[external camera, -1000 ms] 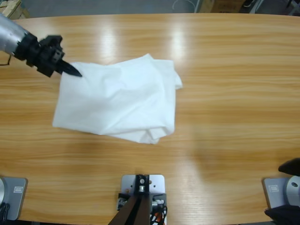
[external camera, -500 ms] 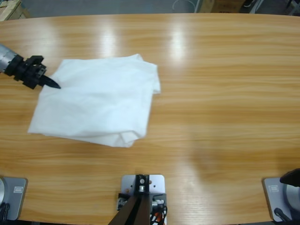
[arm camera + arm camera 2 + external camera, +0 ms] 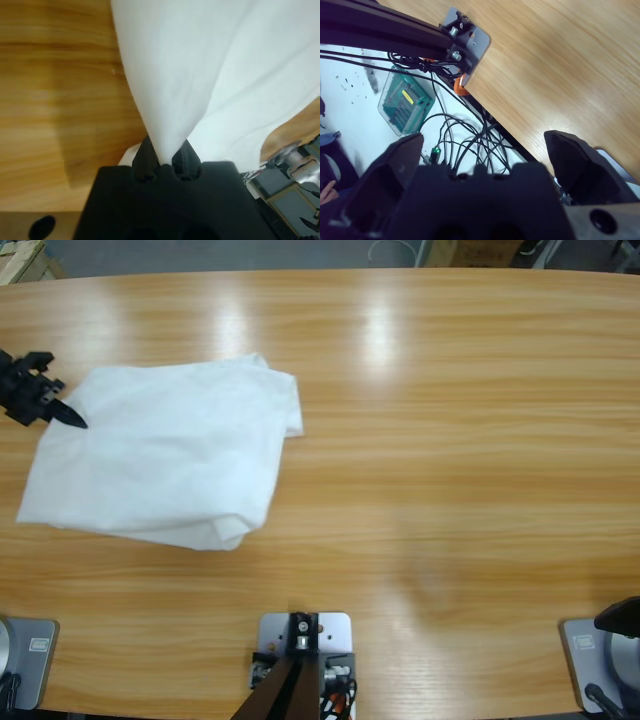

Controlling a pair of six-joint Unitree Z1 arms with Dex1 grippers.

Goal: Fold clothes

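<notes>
High view: a folded white T-shirt (image 3: pixel 160 450) lies on the left part of the long wooden table (image 3: pixel 450 440), its layered edges showing along the lower right corner and its right side. The left gripper (image 3: pixel 68 418) comes in from the left edge and meets the shirt's upper left corner. Left wrist view shows that gripper's (image 3: pixel 165 162) jaws pinched together on a gathered peak of the white cloth (image 3: pixel 210 65), which spreads away over the wood. Right wrist view shows the right gripper (image 3: pixel 490 145) with jaws wide apart, off the table's edge, above cables (image 3: pixel 455 135) and a green transparent box (image 3: pixel 407 102) on the floor.
</notes>
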